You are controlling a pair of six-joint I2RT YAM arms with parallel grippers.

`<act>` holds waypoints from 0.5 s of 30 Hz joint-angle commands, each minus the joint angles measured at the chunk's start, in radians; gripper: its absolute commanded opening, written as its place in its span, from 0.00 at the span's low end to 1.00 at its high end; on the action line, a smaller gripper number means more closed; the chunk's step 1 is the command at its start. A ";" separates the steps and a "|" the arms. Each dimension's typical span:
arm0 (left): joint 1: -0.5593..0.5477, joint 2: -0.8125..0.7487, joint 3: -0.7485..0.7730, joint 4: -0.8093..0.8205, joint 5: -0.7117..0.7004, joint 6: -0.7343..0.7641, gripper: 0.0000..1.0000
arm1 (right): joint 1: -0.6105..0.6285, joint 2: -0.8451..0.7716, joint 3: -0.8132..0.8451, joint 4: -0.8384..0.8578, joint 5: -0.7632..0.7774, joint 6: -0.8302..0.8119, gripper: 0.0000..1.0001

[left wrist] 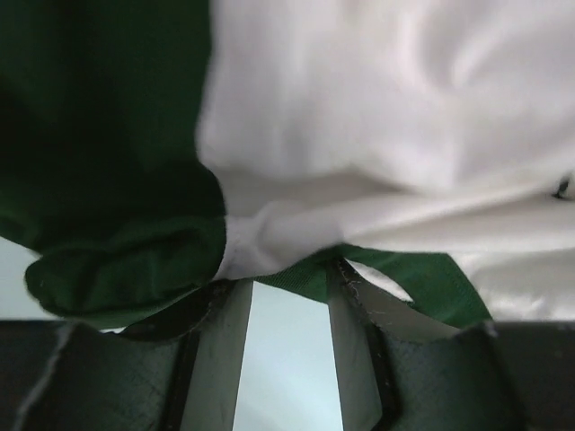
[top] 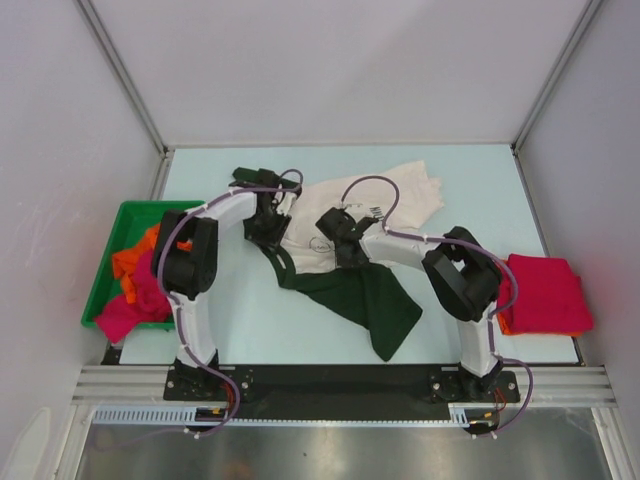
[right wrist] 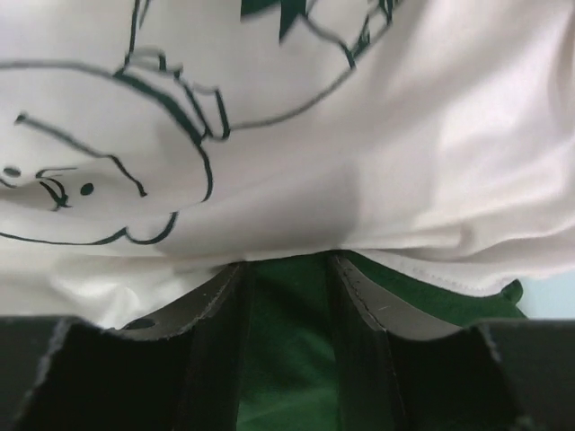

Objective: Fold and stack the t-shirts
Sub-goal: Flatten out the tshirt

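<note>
A pale blue table [top: 470, 170] is being viewed from above. Across its middle the cream t-shirt with dark green sleeves [top: 400, 195] is being seen lying rumpled, its long axis running diagonally from a green sleeve near the arms to the cream hem at the far right. The left gripper [left wrist: 283, 278] is being shown at the shirt's left edge by the green collar band. The right gripper [right wrist: 287, 260] is being shown where the cream body meets the near green sleeve, nearer the hem. On both, the jaws are being shown half apart with cloth touching the tips. It is not being pinched.
</note>
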 commanded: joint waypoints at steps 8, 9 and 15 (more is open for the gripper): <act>0.133 0.285 0.478 0.005 -0.173 0.030 0.45 | -0.162 0.290 0.345 0.047 -0.064 -0.126 0.43; 0.137 0.318 0.510 -0.005 -0.176 0.028 0.45 | -0.170 0.304 0.376 0.044 -0.069 -0.131 0.43; 0.162 0.414 0.728 -0.058 -0.196 0.028 0.45 | -0.213 0.402 0.586 0.007 -0.095 -0.168 0.43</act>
